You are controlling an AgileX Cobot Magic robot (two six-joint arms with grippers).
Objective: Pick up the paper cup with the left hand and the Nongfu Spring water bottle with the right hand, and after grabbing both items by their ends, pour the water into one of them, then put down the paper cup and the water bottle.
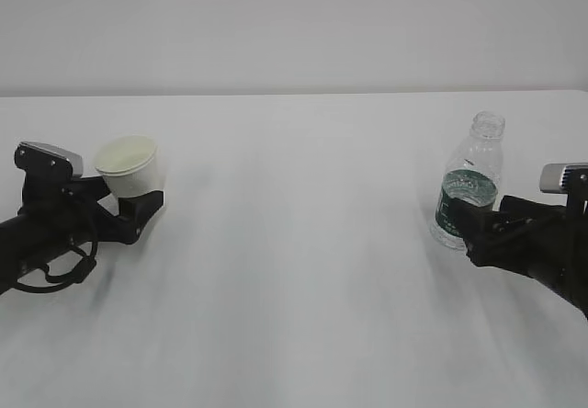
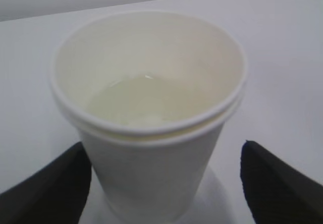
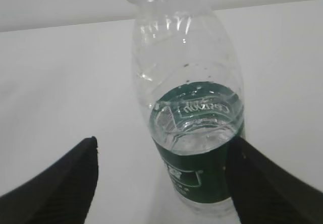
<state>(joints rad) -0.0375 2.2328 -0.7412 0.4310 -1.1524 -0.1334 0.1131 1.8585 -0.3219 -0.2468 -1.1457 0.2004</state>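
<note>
While both grippers stand wide and hold nothing, the thin paper cup [image 2: 151, 128] needs a gentle low grip; the ribbed, part-filled Nongfu Spring water bottle [image 3: 192, 133] looks slippery.

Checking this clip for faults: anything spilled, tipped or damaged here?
Nothing stands out. The paper cup stands upright with water in it, the uncapped Nongfu Spring water bottle is upright and part full, and the white table shows no visible spill.

Left hand [image 1: 138, 208] low at left, jaws spread; right hand [image 1: 478, 233] low at right, jaws apart
</note>
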